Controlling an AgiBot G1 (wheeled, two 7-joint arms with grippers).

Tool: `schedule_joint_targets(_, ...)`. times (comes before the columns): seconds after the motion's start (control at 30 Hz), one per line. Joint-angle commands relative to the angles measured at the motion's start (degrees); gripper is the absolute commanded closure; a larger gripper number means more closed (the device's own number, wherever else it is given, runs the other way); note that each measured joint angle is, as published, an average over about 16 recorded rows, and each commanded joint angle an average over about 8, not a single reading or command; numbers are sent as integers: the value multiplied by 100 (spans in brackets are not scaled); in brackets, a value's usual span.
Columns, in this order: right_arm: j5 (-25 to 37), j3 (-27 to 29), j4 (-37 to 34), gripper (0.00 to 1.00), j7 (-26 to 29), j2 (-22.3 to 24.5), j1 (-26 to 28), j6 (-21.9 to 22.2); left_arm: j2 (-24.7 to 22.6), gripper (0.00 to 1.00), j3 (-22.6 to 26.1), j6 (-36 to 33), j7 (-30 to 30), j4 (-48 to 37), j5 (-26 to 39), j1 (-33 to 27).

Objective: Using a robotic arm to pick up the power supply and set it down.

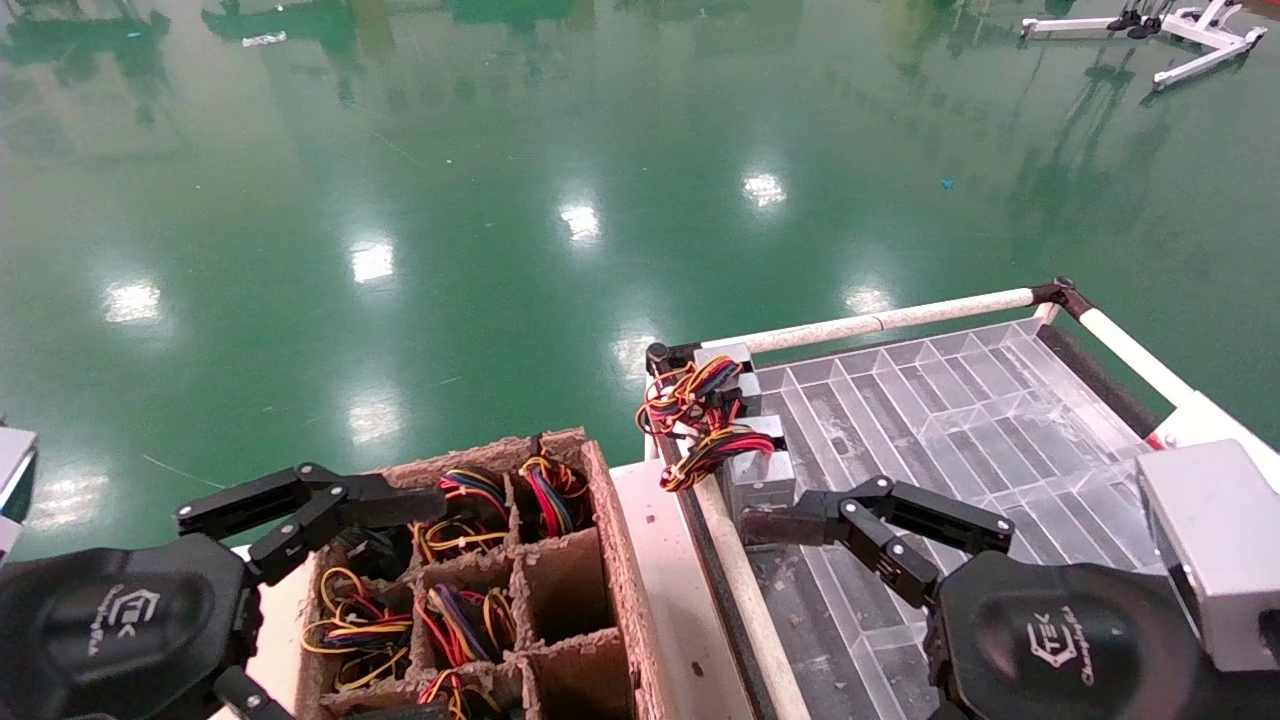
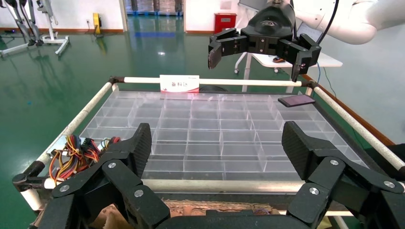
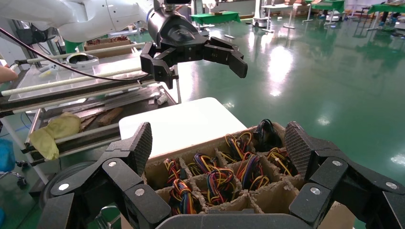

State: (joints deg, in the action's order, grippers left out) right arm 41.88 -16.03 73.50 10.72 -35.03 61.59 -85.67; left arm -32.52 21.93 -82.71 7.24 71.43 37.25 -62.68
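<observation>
On the clear tray (image 1: 1000,400), power supply (image 1: 757,478) seemingly just beyond right gripper's (image 1: 800,520) spread fingers.

Factory hall, glossy green floor (image 1: 500,150), parts cart (image 1: 950,400)

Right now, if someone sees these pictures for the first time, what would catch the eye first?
Probably the cardboard divider box at bottom centre of the head view, its cells stuffed with coloured wire bundles. Next, the clear plastic tray to its right, with silver power supplies and tangled wires at its far-left corner. The open left gripper hovers over the box, the open right gripper over the tray.
</observation>
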Motion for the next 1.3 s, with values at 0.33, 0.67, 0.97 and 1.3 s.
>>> schedule_joint_targets(0.33,0,0,0,0,0,0,0,0,0,100,0,0,0,0,0,0)
schedule_joint_targets(0.67,208,-72,15,0,8,-62,31,158,0,100,0,0,0,0,0,0)
schedule_joint_targets(0.97,1388,-559,136,0,311,-626,331,1163,0,100,0,0,0,-1,0,0)
schedule_joint_targets(1.3,3171,-1360,78,1,883,-1584,808,2342,0,100,0,0,0,-1,0,0)
